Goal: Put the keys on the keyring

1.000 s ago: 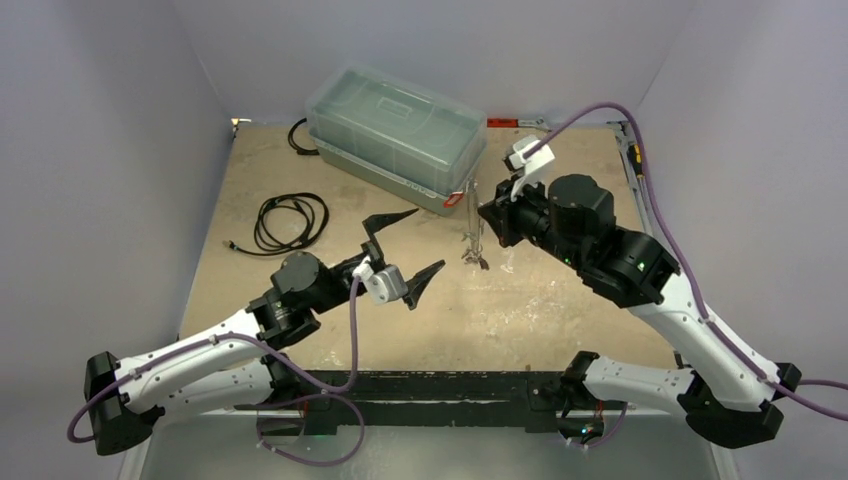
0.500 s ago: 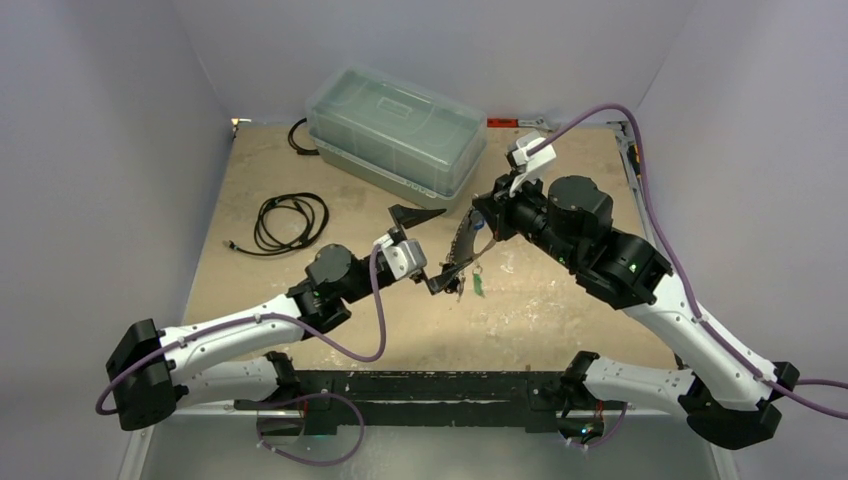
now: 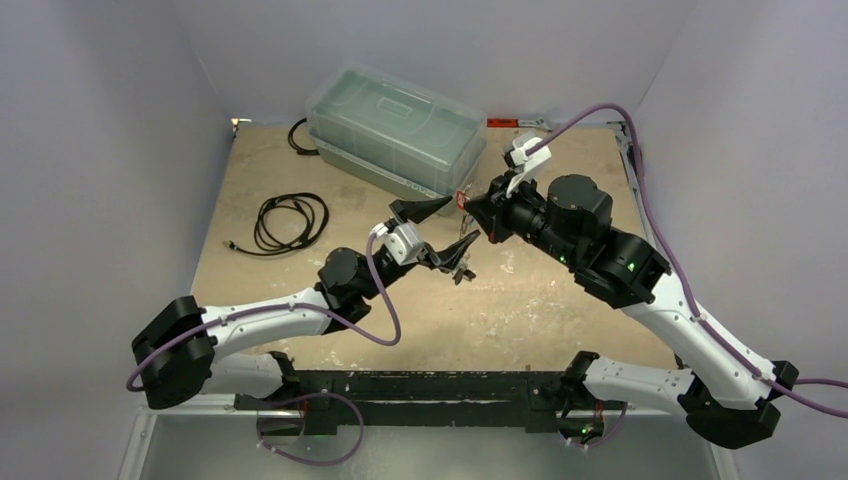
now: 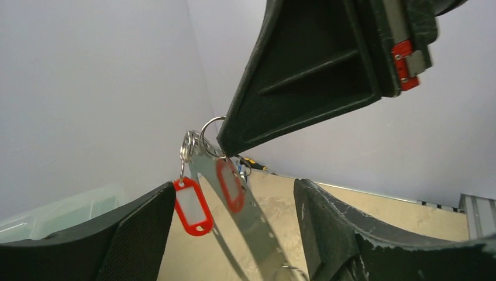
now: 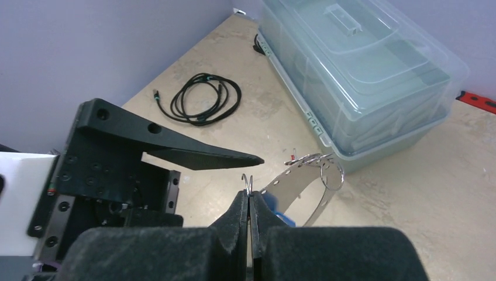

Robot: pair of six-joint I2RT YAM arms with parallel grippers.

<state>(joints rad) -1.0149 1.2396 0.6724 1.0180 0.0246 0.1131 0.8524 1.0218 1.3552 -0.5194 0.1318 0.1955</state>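
Right pincer (image 5: 249, 196) is clamped tight on the keyring (image 5: 295, 182) rim, with one small wire loop poking out at its tip. Keyring count 1: mid-frame in the top view, just below the lower right corner of the box (image 3: 395, 130), held off the bench (image 3: 520, 320).

Left pincer (image 3: 440, 232) gapes wide and holds nothing. Its 2 fingers (image 4: 140, 234) flank the keyring at lower left and lower right of the left wrist view; no contact seen.

Keys: 1 red tag hangs off a split ring at the keyring's rim, centre-left of that view. 1 blue tag (image 5: 275, 214) peeks out under the keyring in the right wrist view. Metal blades too small to count.

Also on bench: 1 coiled cable (image 3: 291, 220) left of centre, and 1 more cable (image 3: 298, 136) at the box's upper left end.
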